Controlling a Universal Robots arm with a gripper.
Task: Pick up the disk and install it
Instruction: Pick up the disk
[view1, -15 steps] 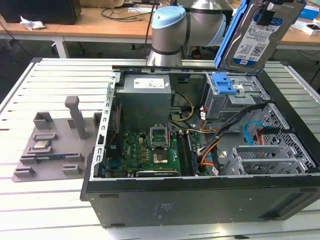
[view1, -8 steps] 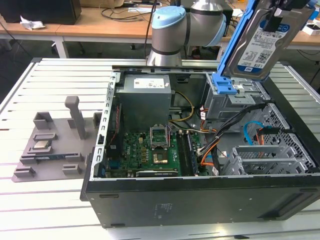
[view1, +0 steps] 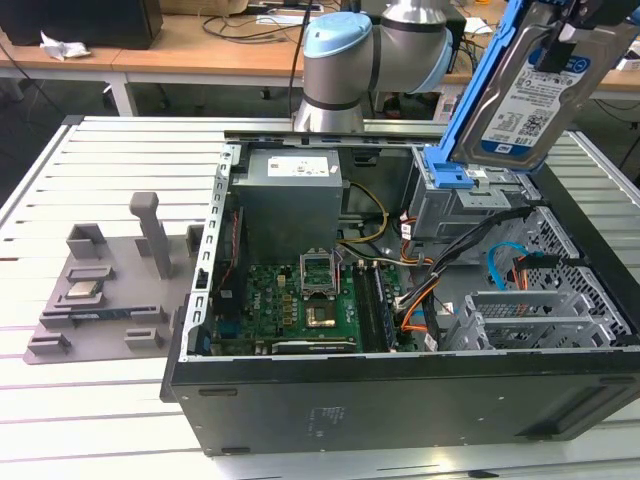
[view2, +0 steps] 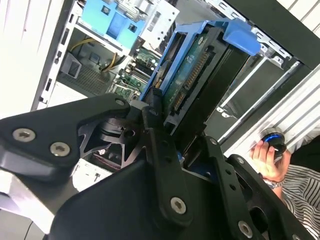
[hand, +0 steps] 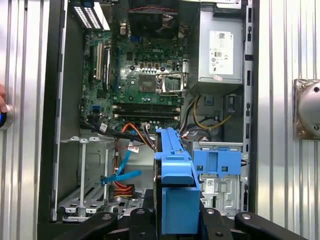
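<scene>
The disk (view1: 535, 95), silver with a white-and-blue label and a blue frame, hangs tilted in the air at the exterior view's upper right. My gripper (view1: 585, 22) is shut on its upper end. Its lower edge sits just above the grey drive cage (view1: 470, 205) with the blue latch (view1: 445, 172) inside the open computer case. In the second wrist view the disk's green circuit side (view2: 187, 75) shows between my black fingers (view2: 155, 125). In the first wrist view the disk's blue frame (hand: 175, 170) stands edge-on beside the cage (hand: 220, 172).
The open case (view1: 400, 400) holds a motherboard (view1: 300, 300), a power supply (view1: 290, 195) and loose cables (view1: 420, 300). A grey fixture (view1: 110, 290) with a processor chip lies at the exterior view's left. A person's hand (view2: 267, 155) rests on a knob beside the case.
</scene>
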